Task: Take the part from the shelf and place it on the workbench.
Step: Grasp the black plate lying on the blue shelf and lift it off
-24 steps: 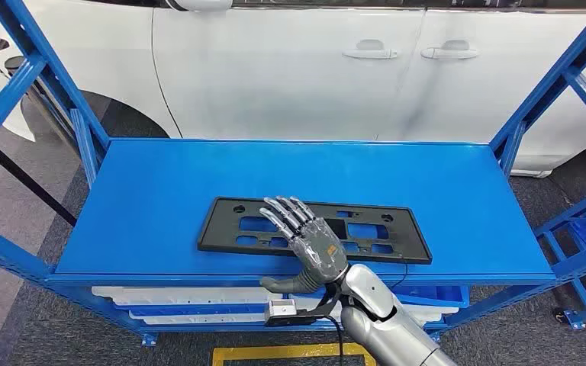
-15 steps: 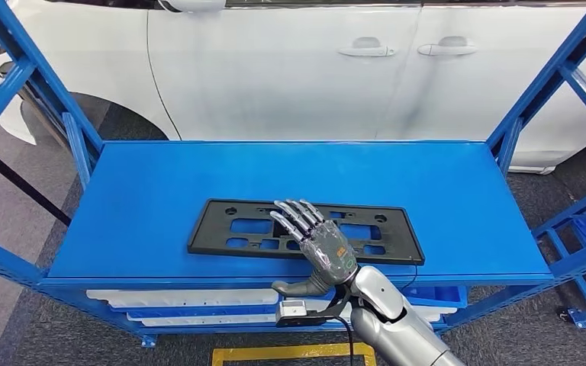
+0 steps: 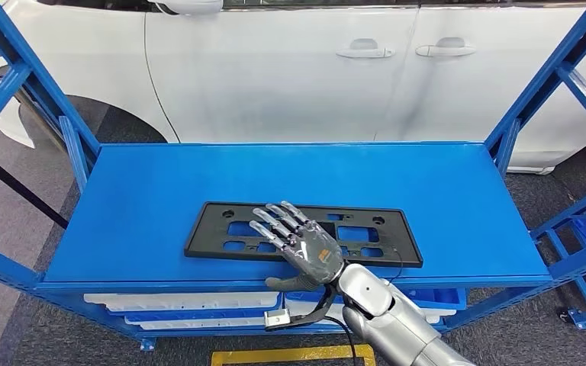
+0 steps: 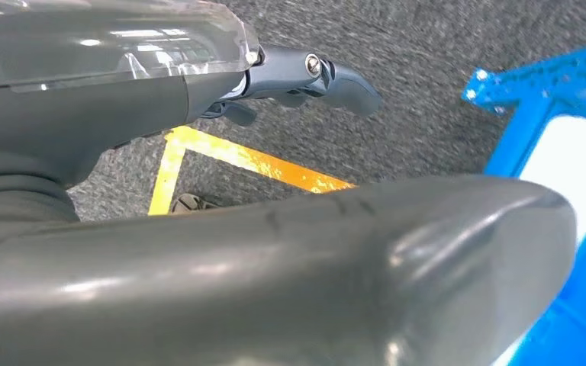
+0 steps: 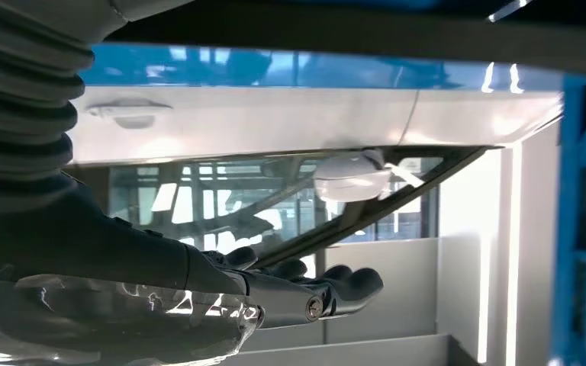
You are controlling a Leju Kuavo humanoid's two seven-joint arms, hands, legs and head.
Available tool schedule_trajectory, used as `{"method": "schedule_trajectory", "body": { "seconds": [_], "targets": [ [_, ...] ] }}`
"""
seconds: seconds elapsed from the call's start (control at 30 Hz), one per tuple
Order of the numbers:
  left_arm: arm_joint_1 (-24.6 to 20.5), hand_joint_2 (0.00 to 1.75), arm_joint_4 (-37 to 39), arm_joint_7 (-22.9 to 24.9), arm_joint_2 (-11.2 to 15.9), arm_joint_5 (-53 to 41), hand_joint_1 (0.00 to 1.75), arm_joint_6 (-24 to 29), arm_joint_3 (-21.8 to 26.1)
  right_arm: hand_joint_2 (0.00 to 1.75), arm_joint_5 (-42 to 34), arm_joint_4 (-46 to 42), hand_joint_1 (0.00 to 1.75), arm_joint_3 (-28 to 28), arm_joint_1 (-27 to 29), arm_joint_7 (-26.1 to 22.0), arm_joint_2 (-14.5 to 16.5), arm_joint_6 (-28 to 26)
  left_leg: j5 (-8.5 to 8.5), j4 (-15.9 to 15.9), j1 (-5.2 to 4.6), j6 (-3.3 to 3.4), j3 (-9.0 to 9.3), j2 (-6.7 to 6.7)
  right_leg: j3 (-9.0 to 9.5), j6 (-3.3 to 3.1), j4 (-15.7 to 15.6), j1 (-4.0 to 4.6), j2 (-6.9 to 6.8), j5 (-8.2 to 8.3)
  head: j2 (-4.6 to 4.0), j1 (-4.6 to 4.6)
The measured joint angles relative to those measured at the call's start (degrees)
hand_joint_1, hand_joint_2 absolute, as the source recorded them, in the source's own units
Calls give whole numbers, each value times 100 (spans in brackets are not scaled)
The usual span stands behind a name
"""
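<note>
The task is at its opening step: the flat black plastic frame part with rectangular cut-outs (image 3: 303, 232) lies flat on the blue metal shelf top (image 3: 160, 191), near the shelf's front edge and about midway along it. Nothing has been lifted, and the carry to the workbench is all left to do.

The right hand (image 3: 305, 248) reaches over the front edge of the shelf top, palm down above the part's middle. Its fingers (image 3: 273, 223) are spread and fairly straight, lying across the part's cut-outs, while the thumb (image 3: 284, 283) is over the shelf's front lip. It has hold of nothing; whether the fingertips touch the part cannot be told.

The left hand (image 4: 275, 282) hangs low beside the shelf, over grey floor with a yellow line; how its fingers lie cannot be told.
</note>
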Motion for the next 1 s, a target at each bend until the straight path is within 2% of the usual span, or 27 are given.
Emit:
{"method": "schedule_trajectory", "body": {
  "seconds": [0.07,0.1,0.17,0.2,0.23,0.27,0.3,0.33,0.4,0.43,0.5,0.57,0.6,0.7,0.73,0.77,0.8,0.83,0.9,0.93,1.0],
  "targets": [
    [-1,0,0,-8,-3,-4,0,0,1,175,171,164,0,160,-126,141,114,-56,33,-37,19,62,9,3,-48,60,118,-11,-3,-92,0,1],
    [-5,0,0,-10,-5,-6,0,0,1,175,245,230,0,218,-188,202,166,-69,47,-55,32,89,12,6,-143,95,329,-23,-6,-224,0,1],
    [-7,0,0,-14,-5,-9,0,0,1,175,380,376,0,322,-279,332,259,-81,55,-59,36,111,4,8,-484,154,1050,-58,-12,-585,0,2],
    [-3,0,0,-15,-5,-9,0,0,1,175,437,448,0,370,-300,395,296,-82,54,-57,35,112,0,7,-661,174,1408,-75,-12,-714,0,2],
    [2,0,0,-15,-5,-10,0,0,1,175,486,517,0,412,-309,454,327,-82,53,-54,35,111,-1,4,-768,187,1612,-89,-13,-743,0,2],
    [8,0,0,-15,-5,-10,0,0,1,175,521,573,0,444,-315,505,354,-83,50,-51,36,107,2,0,-769,192,1589,-101,-15,-655,0,2],
    [12,0,0,-15,-7,-10,0,0,1,175,545,618,0,464,-327,543,376,-83,45,-49,36,99,10,-5,-657,185,1336,-110,-18,-472,0,2],
    [16,0,0,-15,-9,-10,0,0,1,175,561,655,0,476,-350,572,399,-85,37,-49,36,87,21,-9,-463,168,920,-114,-21,-248,0,2],
    [14,0,0,-15,-13,-10,0,0,1,175,575,721,0,499,-414,600,435,-87,21,-44,22,41,24,-12,-135,115,214,-92,-23,8,0,1],
    [13,0,0,-15,-13,-10,0,0,1,175,582,751,0,511,-439,609,450,-89,16,-44,18,11,19,-11,-67,90,49,-75,-20,37,0,1],
    [16,0,0,-16,-13,-10,0,0,1,175,616,818,0,527,-462,638,476,-94,20,-61,18,-61,18,-10,-65,41,6,-46,-11,24,0,-1],
    [20,0,0,-19,-13,-15,0,-1,1,175,712,903,0,529,-489,713,517,-99,-49,69,25,-120,-34,2,-37,-32,-39,-64,-19,43,0,-1],
    [20,0,0,-21,-14,-20,0,-2,1,175,796,967,0,529,-517,783,558,-102,-162,266,26,-138,-119,7,-19,-69,-65,-75,-25,53,0,-1],
    [22,0,0,-40,-13,-30,0,-7,1,175,1128,1245,0,526,-598,1080,708,-107,-681,1324,25,-162,-620,12,3,-130,-79,-54,-33,49,0,-1],
    [28,0,0,-49,-12,-30,0,-7,1,175,1212,1336,0,523,-611,1159,745,-108,-753,1578,24,-165,-752,12,4,-135,-73,-42,-33,44,0,-1],
    [35,0,0,-56,-11,-30,0,-6,1,175,1268,1413,0,522,-618,1213,775,-109,-709,1630,24,-164,-793,12,6,-138,-65,-35,-33,38,0,-1],
    [42,0,0,-61,-11,-30,0,-6,1,175,1297,1475,0,521,-628,1242,800,-110,-549,1440,25,-159,-714,13,12,-137,-54,-32,-31,28,0,-1],
    [45,0,0,-64,-10,-30,0,-6,1,175,1311,1526,0,520,-642,1259,826,-111,-320,1057,26,-152,-538,14,18,-128,-35,-32,-28,12,0,-1],
    [38,0,0,-67,-9,-30,0,-7,1,175,1318,1604,0,518,-686,1279,870,-112,-19,307,17,-117,-183,11,12,-94,14,-19,-18,-23,0,0],
    [34,0,0,-68,-9,-30,0,-7,1,175,1318,1635,0,518,-707,1282,888,-114,33,108,10,-93,-94,7,1,-72,33,-11,-13,-32,0,0],
    [37,0,0,-69,-9,-30,0,-6,1,175,1318,1688,0,518,-737,1285,906,-117,40,44,-8,-35,-84,-3,-17,-27,40,-2,-6,-26,0,0]
  ]
}}
